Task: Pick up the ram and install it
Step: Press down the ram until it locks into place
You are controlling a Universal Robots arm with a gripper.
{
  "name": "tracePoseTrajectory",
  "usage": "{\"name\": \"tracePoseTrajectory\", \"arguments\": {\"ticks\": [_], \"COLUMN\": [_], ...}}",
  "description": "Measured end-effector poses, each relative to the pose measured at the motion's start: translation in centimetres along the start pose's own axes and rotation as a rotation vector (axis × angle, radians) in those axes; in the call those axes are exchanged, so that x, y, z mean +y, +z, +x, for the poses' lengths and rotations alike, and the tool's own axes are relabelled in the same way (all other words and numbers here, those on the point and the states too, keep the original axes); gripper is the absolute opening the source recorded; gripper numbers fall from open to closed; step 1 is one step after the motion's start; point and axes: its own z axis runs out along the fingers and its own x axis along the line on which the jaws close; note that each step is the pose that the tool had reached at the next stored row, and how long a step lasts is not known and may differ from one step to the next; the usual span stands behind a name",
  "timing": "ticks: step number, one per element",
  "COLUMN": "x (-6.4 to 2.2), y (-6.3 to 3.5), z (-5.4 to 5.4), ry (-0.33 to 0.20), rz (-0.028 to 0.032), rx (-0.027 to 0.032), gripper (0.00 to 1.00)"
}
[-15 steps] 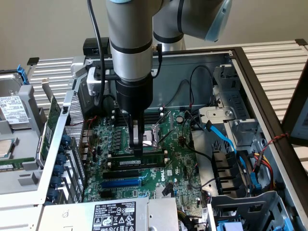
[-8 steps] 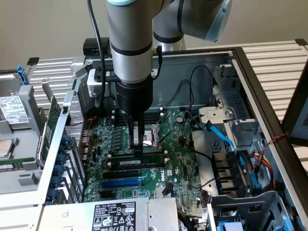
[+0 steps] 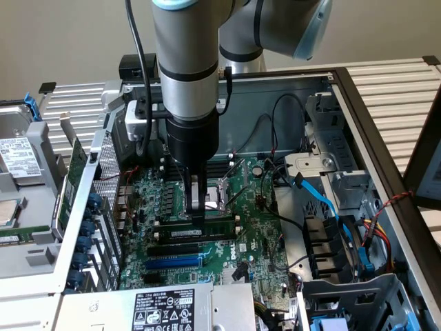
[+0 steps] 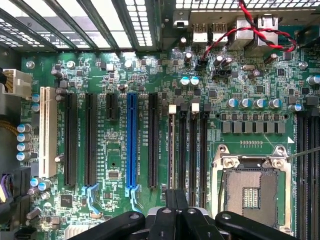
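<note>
A green printed motherboard [image 4: 115,165] carries 1 long blue plastic slot [image 4: 131,145], black neighbouring slots [image 4: 91,140] (white clips), a cream-white slot [image 4: 48,132], and twisted red-and-black wires [image 4: 260,31].

The ram [image 3: 196,233] lies on the motherboard [image 3: 255,234], beneath the gripper [image 3: 196,207].

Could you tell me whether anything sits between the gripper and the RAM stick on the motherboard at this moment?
Nothing visible does. In the exterior view the gripper is down at the RAM stick, which lies along a black slot on the motherboard. No cable crosses between them; the black cables run farther back.
</note>
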Motion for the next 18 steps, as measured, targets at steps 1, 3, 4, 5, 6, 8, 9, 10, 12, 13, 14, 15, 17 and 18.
{"name": "tracePoseTrajectory", "arguments": {"ticks": [1,3,4,5,6,8,9,10,12,13,14,15,17,18], "x": [0.00,0.00,0.00,0.00,0.00,0.00,0.00,0.00,0.00,0.00,-0.01,-0.01,-0.01,-0.01], "y": [0.01,0.02,0.02,0.03,0.03,0.03,0.02,0.03,0.03,0.03,0.03,0.03,0.03,0.03], "z": [0.00,0.00,0.00,0.00,0.01,0.04,0.06,0.09,0.13,0.14,0.14,0.14,0.15,0.15], "ry": [-0.001,-0.003,-0.003,-0.004,-0.005,-0.006,-0.007,-0.008,-0.008,-0.009,-0.009,-0.010,-0.010,-0.011], "rz": [0.0001,0.0001,0.0002,0.0002,0.0003,0.0003,0.0002,0.0003,0.0003,0.0003,0.0003,0.0004,0.0004,0.0004], "rx": [0.0000,-0.0001,0.0000,-0.0001,-0.0002,-0.0001,0.0000,0.0000,0.0000,0.0000,0.0001,0.0000,0.0000,0.0001], "gripper": [0.11,0.11,0.11,0.11,0.11,0.11,0.11,0.11,0.11,0.11,0.11,0.11,0.11,0.11]}}
